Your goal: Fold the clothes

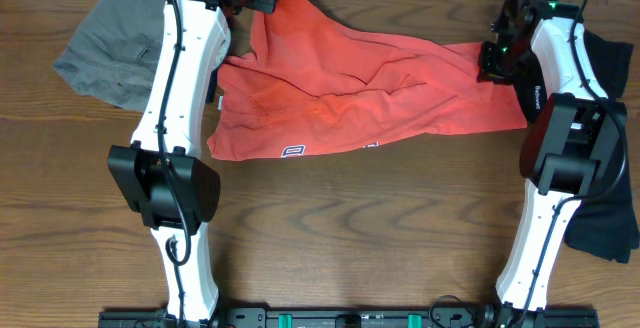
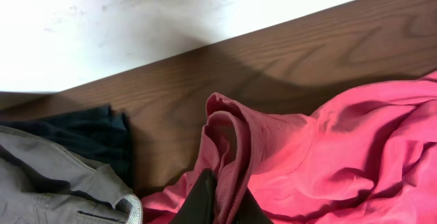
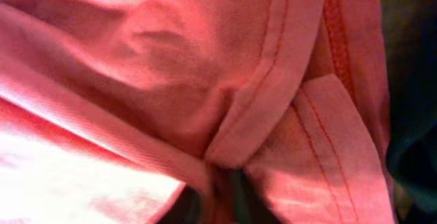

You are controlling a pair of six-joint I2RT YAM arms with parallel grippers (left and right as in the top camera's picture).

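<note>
You hold the coral-red T-shirt [image 1: 350,88], likely light and limp, by its firmer stitched edges, left claw [image 2: 222,198] and right claw [image 3: 215,195] both pinching cloth.

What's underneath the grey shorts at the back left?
A dark garment pokes out from beneath the grey shorts, beside the coral T-shirt. The shorts cover the rest of it, so its extent can't be seen.

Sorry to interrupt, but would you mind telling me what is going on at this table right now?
Two robot arms are handling a crumpled coral-red T-shirt on the table. The left tool pinches its left end, the right tool its hemmed right end. Nothing is folded yet. Grey shorts lie far left, a dark garment right.
</note>
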